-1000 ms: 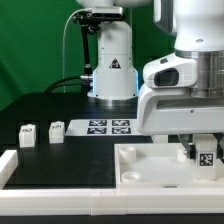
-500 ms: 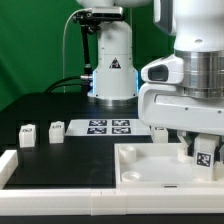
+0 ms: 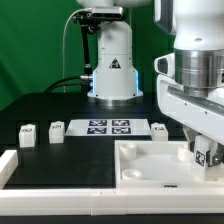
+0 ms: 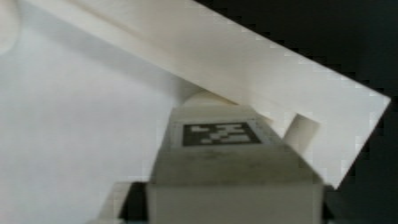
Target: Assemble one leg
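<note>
The white tray-like part [image 3: 160, 165] lies on the black tabletop [image 3: 40, 105] at the exterior view's right. Over its near right corner the pincer [image 3: 205, 153] is clenched on the leg [image 3: 206, 156], which stands upright at the tray's raised wall; the wrist view shows the leg [image 4: 228, 150] against that wall. Its black-and-white square tag carries no readable writing.
</note>
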You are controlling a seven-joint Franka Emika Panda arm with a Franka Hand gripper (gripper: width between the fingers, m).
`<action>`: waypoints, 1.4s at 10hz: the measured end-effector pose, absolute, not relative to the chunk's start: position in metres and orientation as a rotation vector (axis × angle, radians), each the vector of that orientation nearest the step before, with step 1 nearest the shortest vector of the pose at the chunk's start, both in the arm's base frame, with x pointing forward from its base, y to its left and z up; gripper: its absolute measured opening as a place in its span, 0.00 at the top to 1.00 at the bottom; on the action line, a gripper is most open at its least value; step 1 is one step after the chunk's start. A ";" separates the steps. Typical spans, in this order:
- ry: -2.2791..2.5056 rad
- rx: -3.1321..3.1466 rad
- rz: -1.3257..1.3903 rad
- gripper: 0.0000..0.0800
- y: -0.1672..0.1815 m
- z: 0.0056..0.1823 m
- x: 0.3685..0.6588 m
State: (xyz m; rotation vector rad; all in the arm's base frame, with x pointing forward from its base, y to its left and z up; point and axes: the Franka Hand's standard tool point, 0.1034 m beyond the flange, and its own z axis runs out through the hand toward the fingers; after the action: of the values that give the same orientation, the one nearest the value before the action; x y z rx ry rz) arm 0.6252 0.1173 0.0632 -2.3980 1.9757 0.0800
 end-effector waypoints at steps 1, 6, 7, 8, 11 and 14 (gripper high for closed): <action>2.112 -2.280 0.079 0.64 0.117 0.064 0.626; 2.317 -2.066 0.094 0.56 0.116 0.064 0.626; 2.316 -2.067 0.094 0.56 0.117 0.064 0.626; 2.315 -2.069 0.094 0.33 0.117 0.064 0.626; 2.241 -2.145 0.093 0.19 0.117 0.064 0.626; 1.991 -2.374 0.083 0.19 0.119 0.064 0.626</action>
State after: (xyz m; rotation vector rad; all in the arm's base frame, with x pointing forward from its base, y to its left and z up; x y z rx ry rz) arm 0.6259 0.1187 0.0636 -2.3735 1.9914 0.0834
